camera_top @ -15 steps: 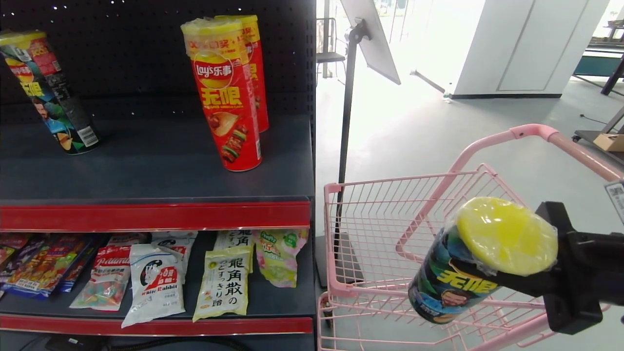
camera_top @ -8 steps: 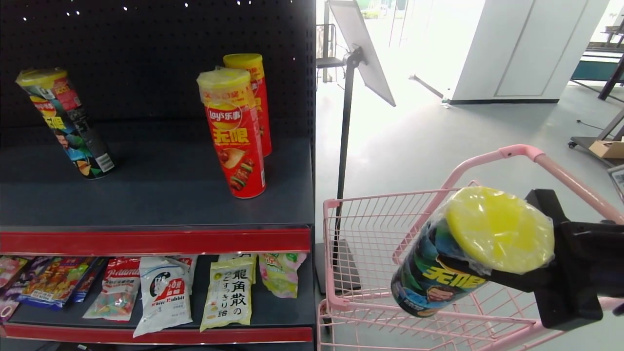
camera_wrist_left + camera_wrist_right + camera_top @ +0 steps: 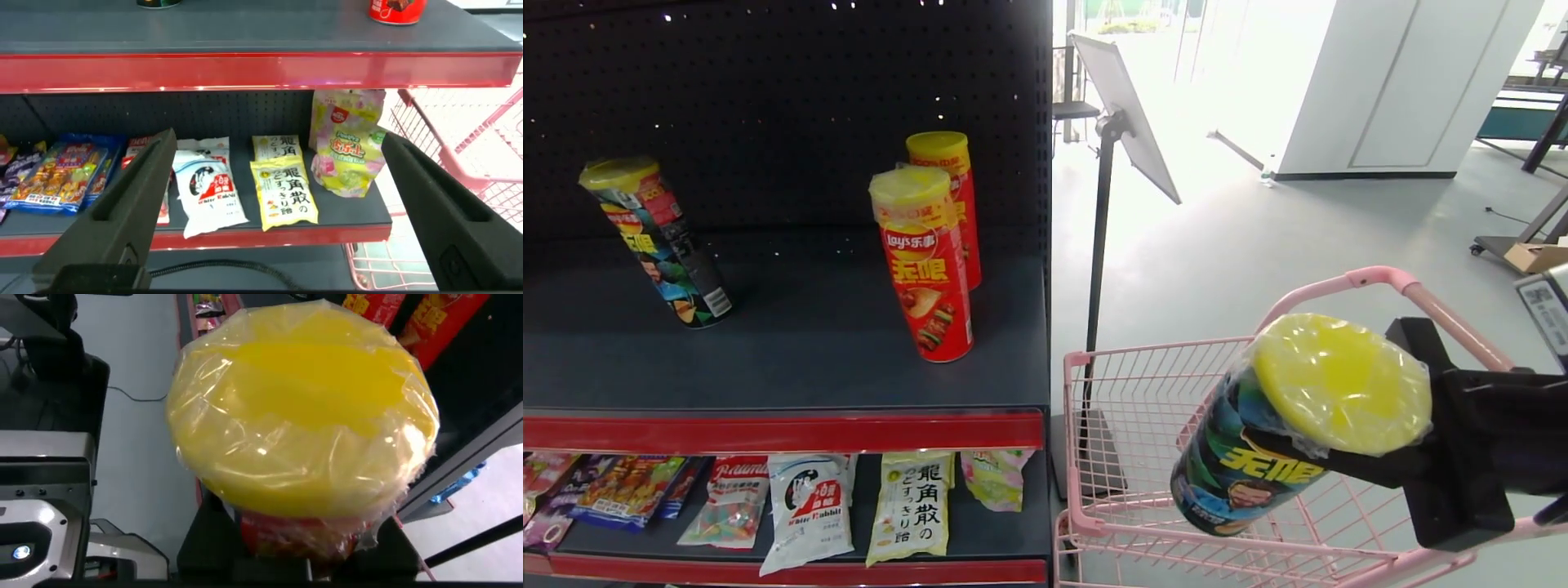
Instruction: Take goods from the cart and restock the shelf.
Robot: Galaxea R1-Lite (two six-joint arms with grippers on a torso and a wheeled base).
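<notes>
The dark pegboard-backed metal shelf [image 3: 792, 359] is standing beside the pink wire cart [image 3: 1160, 349], over which the right gripper [image 3: 1298, 425] is clamping a tilted, dark, yellow-lidded crisp canister [image 3: 1339, 384]. The carry step seems to be running. The next move is calling for swinging it onto the upper shelf, upright, near the matching canister [image 3: 654, 237], while the left gripper [image 3: 278, 212] is hanging wide open.

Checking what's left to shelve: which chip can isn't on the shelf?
The dark can clamped in the right gripper above the cart; the other three stand on the shelf.
</notes>
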